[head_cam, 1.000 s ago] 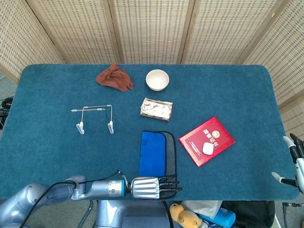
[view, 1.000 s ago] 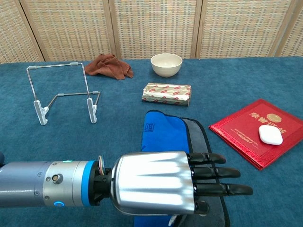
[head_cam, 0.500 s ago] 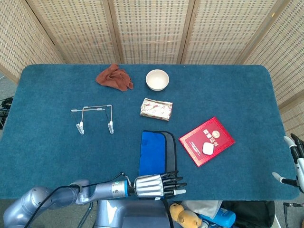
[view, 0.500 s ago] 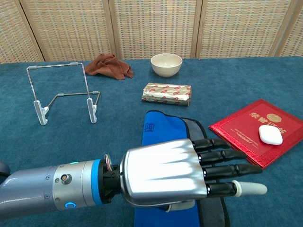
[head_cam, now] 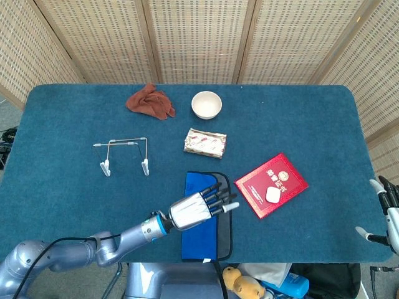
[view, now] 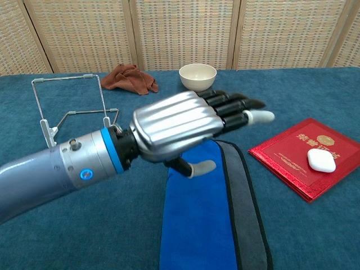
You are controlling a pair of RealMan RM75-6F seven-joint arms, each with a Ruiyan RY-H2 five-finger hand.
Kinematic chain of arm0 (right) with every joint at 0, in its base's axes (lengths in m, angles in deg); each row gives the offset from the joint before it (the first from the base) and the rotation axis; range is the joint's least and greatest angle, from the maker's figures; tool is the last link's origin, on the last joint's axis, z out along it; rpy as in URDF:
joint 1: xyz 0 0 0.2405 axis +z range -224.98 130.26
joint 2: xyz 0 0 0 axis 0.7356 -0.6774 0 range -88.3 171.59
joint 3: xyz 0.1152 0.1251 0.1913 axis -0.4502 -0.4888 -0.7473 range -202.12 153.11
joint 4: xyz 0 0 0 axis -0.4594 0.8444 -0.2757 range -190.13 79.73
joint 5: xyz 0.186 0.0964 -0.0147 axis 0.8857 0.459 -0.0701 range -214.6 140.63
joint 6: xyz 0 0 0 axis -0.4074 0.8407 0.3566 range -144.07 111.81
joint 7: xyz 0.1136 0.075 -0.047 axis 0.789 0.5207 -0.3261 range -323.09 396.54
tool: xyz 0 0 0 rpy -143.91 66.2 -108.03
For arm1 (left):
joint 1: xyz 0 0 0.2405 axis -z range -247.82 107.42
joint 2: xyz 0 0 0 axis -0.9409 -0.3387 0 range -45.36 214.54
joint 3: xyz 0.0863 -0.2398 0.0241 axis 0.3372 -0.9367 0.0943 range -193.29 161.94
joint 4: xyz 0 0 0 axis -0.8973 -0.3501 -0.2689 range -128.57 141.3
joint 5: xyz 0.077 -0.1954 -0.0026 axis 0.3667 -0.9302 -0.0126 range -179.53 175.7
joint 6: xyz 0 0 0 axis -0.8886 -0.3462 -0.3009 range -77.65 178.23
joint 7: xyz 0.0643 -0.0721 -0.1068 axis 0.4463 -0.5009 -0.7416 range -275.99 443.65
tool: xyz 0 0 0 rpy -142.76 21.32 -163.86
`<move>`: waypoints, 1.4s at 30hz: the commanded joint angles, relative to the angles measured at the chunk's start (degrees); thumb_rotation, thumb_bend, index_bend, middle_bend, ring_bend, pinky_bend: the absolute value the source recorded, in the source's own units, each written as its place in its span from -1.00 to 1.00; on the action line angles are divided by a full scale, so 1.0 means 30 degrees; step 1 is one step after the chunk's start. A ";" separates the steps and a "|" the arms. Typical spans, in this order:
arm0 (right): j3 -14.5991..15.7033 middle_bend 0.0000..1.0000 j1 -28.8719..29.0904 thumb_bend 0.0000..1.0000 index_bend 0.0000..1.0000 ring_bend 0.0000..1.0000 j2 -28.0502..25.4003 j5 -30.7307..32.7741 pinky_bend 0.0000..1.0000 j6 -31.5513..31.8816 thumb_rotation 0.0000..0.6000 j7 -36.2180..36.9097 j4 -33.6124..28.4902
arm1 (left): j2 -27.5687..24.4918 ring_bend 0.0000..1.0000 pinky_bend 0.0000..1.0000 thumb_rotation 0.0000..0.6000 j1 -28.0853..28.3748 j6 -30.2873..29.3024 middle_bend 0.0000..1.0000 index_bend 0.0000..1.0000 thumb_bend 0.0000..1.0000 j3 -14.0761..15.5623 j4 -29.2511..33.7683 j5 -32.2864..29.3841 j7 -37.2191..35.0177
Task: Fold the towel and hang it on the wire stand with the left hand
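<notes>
Towel: blue folded towel with grey underside and black edging [head_cam: 202, 218] lies flat on the dark teal carpeted table [head_cam: 75, 205], directly under the left hand's fingers and stretching back past the palm toward the near edge.
Left hand: silver five-finger left hand [head_cam: 198, 208] hovers above the towel, palm down, fingers [view: 233, 107] straight and slightly apart, thumb hanging beneath; it holds nothing.
Stand: thin wire stand with white feet [head_cam: 124, 154] sits upright, well apart from the fingers, off to the wrist side and further up the table.
Booklet: red booklet with gold lettering [head_cam: 271, 184] lies just beyond the fingertips; a small white rounded case [head_cam: 272, 195] rests on it.
Packet: flat silver-and-red patterned packet [head_cam: 205, 142] lies beyond the far end of the towel, ahead of the knuckles.
Bowl: cream ceramic bowl [head_cam: 206, 104] stands further on, past the packet.
Cloth: crumpled rust-brown cloth [head_cam: 150, 102] lies beside the bowl, near the table's far edge.
Right hand: black-and-white right hand [head_cam: 385, 215] shows only partly at the frame edge, far from the towel; whether its fingers are spread or closed, I cannot tell.
</notes>
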 commanded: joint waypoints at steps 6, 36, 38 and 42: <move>0.0005 -1.00 0.0118 -1.00 -1.00 -1.00 0.0075 0.0062 -1.00 -0.0201 1.00 -0.0297 -0.0069 | -0.1914 -1.00 -0.82 1.00 -0.0335 0.3624 -1.00 -1.00 -0.21 -0.2542 0.1792 -0.5281 0.2008; -0.0168 -1.00 0.0418 -1.00 -1.00 -1.00 0.0141 0.0807 -1.00 -0.0991 1.00 -0.0092 0.0251 | 0.1363 -0.90 -0.73 1.00 0.0990 0.6667 -0.98 -1.00 -0.29 -0.4517 -0.1617 -1.2292 0.5309; -0.0165 -1.00 0.0427 -1.00 -1.00 -1.00 0.0140 0.0807 -1.00 -0.1010 1.00 -0.0088 0.0260 | 0.1248 -0.68 -0.61 1.00 0.1074 0.7017 -0.83 -0.98 -0.36 -0.4550 -0.1394 -1.2855 0.5783; -0.0162 -1.00 0.0439 -1.00 -1.00 -1.00 0.0153 0.0792 -1.00 -0.1008 1.00 -0.0151 0.0238 | 0.1113 -0.16 -0.23 1.00 0.1304 0.7537 -0.34 -0.88 -0.45 -0.4585 -0.0961 -1.3929 0.6495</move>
